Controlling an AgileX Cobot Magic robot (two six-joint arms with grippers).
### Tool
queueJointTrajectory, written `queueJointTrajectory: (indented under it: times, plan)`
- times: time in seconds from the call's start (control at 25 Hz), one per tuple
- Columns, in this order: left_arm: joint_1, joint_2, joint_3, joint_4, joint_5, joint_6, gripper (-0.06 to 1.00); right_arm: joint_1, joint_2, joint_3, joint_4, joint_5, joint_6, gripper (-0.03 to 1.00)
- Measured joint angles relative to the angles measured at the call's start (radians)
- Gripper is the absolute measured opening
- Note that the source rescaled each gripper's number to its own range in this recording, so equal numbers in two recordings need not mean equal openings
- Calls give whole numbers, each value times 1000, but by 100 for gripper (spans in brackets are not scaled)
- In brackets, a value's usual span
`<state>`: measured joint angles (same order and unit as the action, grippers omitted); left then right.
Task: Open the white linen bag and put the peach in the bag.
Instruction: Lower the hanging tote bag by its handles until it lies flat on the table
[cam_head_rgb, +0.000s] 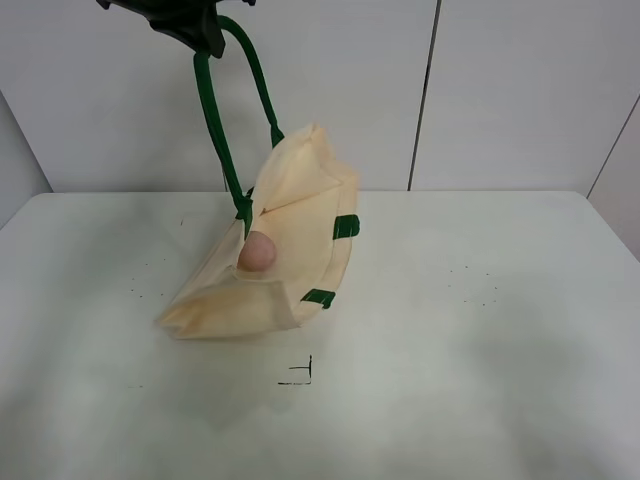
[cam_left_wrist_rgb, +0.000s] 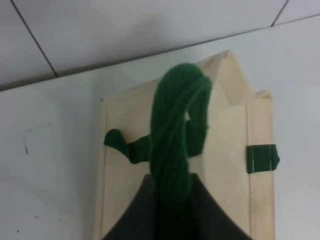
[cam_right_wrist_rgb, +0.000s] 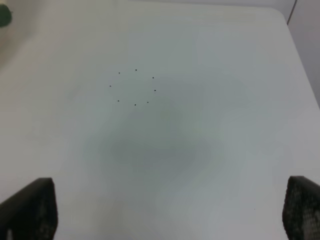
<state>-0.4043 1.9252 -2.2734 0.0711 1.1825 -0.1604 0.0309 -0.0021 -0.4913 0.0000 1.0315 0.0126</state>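
The white linen bag (cam_head_rgb: 290, 220) hangs tilted, its lower end resting on the white table (cam_head_rgb: 480, 350). My left gripper (cam_head_rgb: 185, 22) is high at the top of the exterior view, shut on the bag's dark green strap handles (cam_head_rgb: 215, 120) and holding them up. The peach (cam_head_rgb: 257, 252) sits in the open fold at the bag's mouth. In the left wrist view the green strap (cam_left_wrist_rgb: 175, 135) runs into the dark jaws above the bag (cam_left_wrist_rgb: 125, 130); the peach is hidden there. My right gripper (cam_right_wrist_rgb: 165, 210) is open and empty above bare table, its fingers (cam_right_wrist_rgb: 30, 207) wide apart.
Green tabs (cam_head_rgb: 345, 226) show on the bag's edge. A small black corner mark (cam_head_rgb: 300, 375) lies in front of the bag. A ring of black dots (cam_right_wrist_rgb: 134, 86) lies under the right gripper. A panelled wall (cam_head_rgb: 500, 90) stands behind the table.
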Motion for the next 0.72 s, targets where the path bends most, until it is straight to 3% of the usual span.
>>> queueJointTrajectory:
  times: [0.32,0.6,0.68,0.72]
  plan:
    - [0,140,141,-11,-12,0,0,0,0,0,0,0,2,100]
    - [0,297,184,-79,-47,0,1,0,0,0,0,0,2,100]
    - [0,322,186,-83,-62,0,9,0,0,0,0,0,2,100]
    - [0,327,187,-84,-71,0,21,0,0,0,0,0,2,100]
